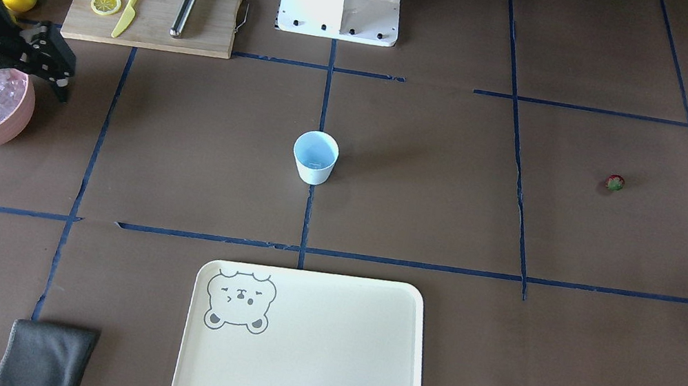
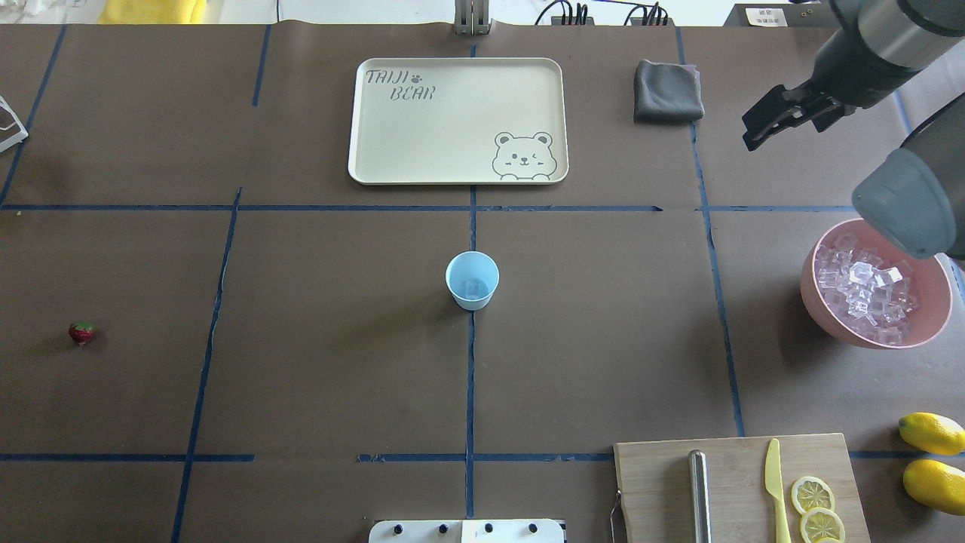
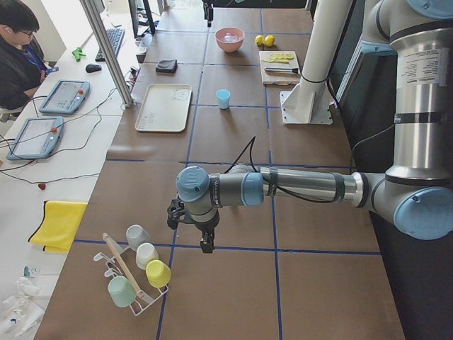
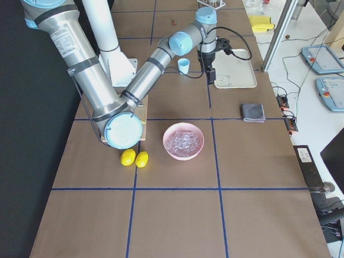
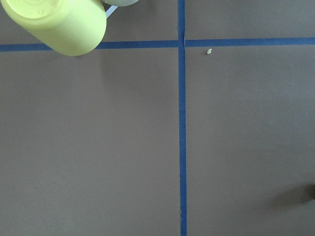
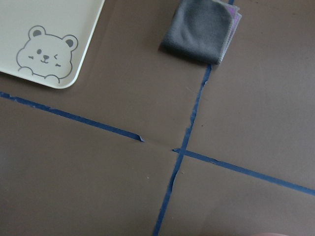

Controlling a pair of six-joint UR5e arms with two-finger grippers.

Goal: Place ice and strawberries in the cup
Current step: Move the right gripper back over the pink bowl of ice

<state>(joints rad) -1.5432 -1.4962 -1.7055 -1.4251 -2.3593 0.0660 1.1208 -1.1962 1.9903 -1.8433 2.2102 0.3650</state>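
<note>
The brown paper-covered table [image 2: 301, 362], crossed by blue tape lines, carried everything. The cream tray [image 2: 422, 143] with a bear printed in one corner lay at the far side from the robot. The wooden cutting board [image 2: 663, 483] lay near the base on its right.

The pink bowl [image 2: 874, 341] stood at the right edge, heaped with ice [image 2: 867, 290]: small glassy cubes, clear to whitish, each far smaller than the cup's mouth.

The right gripper [image 1: 21, 77] hung above the table by the bowl, on the side toward the folded grey cloth [image 2: 668, 92]. Its jaws were spread and held nothing.

The left gripper [image 3: 207, 244] hung over bare table close to a wire rack of coloured cups [image 3: 138, 276]. Its jaws stood open.

The cup [image 2: 472, 280] stood upright on the centre tape line, between tray and base and well apart from both grippers. It was light blue plastic, without a handle, tapered and widest at the rim. A pale clear cube seemed to lie at its bottom.

The strawberry [image 2: 82, 332] lay alone on the robot's far left, well apart from the cup. It was tiny and red, with a green leafy top.
</note>
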